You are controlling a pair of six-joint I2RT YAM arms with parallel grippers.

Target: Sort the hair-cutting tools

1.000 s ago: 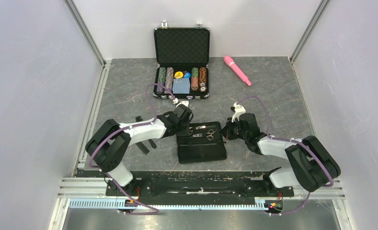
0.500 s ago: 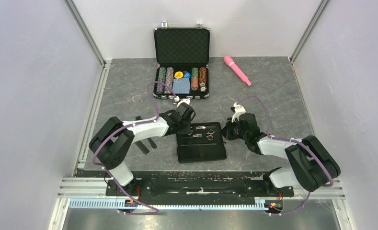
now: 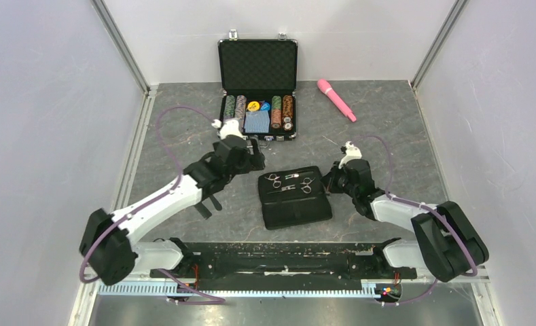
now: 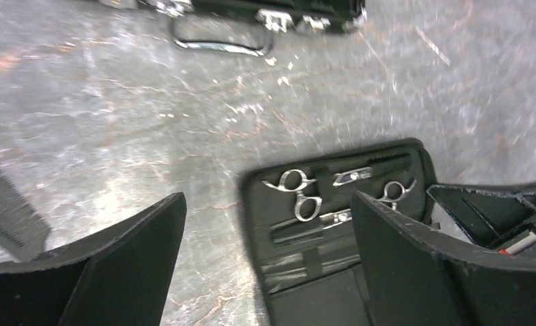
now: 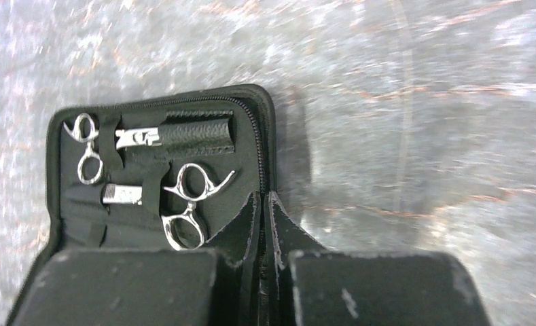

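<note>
Scissors (image 3: 306,183) in pouch (image 3: 296,211), chip case (image 3: 257,65), pink wand (image 3: 336,99) — behind.

Left arm withdrawn, pouch shifted.
The left gripper (image 3: 250,160), jaws spread wide, has left the pouch (image 3: 295,207) and pulled back to the chip case (image 3: 258,68)'s front left corner. The pouch, scissors (image 3: 273,180) inside, has slid right of the case's middle and turned slightly. The right gripper (image 3: 331,183), pinching its edge, moved with it.

The left arm (image 3: 163,200) covers most of the black combs (image 3: 204,211) near the counter's left edge. At the left wrist, one comb (image 4: 7,210) is cut by the frame's side, the chip case (image 4: 251,8) by its top. At the right wrist, the gripper (image 5: 270,272) hides the pouch's (image 5: 248,146) near half; the scissors' (image 5: 187,204) blades seem tucked under straps
</note>
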